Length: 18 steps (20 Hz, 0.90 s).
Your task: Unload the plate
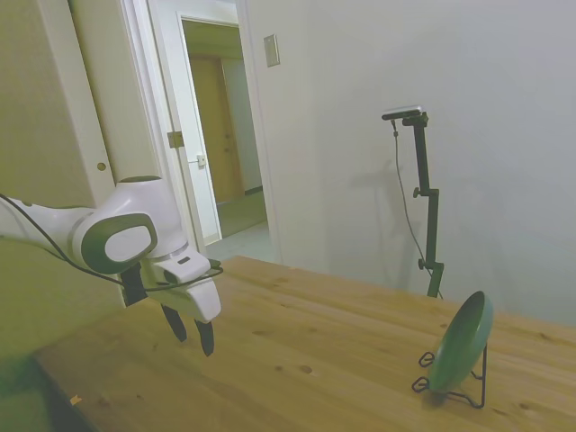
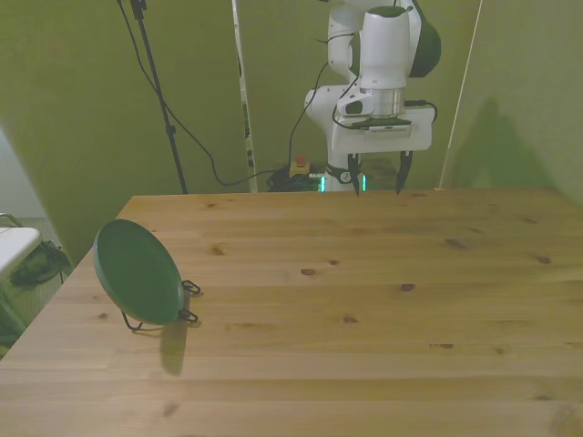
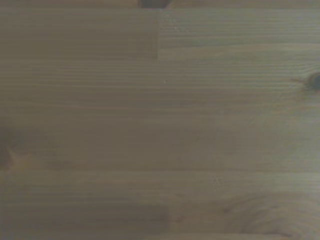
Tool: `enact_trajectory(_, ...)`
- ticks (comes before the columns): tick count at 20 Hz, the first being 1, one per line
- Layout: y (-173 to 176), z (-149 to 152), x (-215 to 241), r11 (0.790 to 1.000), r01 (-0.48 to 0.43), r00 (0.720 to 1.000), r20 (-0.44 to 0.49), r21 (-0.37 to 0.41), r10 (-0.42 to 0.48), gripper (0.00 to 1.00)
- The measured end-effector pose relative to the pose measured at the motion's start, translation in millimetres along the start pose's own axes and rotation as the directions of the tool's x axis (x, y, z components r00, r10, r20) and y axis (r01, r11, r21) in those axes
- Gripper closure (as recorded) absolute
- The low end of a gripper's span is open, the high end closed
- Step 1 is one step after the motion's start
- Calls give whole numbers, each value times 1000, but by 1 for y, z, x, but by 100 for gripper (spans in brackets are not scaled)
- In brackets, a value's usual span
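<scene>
Our claw (image 2: 376,173) hangs open and empty above the bench (image 2: 364,300). The green plate (image 2: 137,271) leans in its wire stand (image 2: 187,314), well apart; we should grip its upper rim and lift clear.

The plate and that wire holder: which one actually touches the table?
The black wire stand: its feet sit on the wooden table. The green plate leans nearly upright in it. The gripper hangs far away.

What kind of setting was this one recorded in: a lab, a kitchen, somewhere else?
Most likely a plain indoor room used as a robot test space. The wooden table carries only a dark green plate propped in a thin wire stand. Bare walls surround it, and an open doorway leads to another room.
</scene>
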State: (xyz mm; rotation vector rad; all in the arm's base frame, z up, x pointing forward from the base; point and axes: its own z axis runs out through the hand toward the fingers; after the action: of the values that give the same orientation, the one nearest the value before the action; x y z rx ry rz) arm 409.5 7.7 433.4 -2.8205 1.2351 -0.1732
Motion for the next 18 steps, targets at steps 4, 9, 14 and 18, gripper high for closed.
enact_trajectory(4, 1, -7, 17, 999, -32, 997, -70, 34, 34, 0)
enact_trajectory(9, 25, -62, 85, 992, -122, 977, -172, 45, 128, 0)
enact_trajectory(14, 59, -128, 156, 978, -208, 937, -283, 22, 206, 0)
enact_trajectory(18, 86, -137, 227, 958, -286, 903, -337, -7, 267, 0)
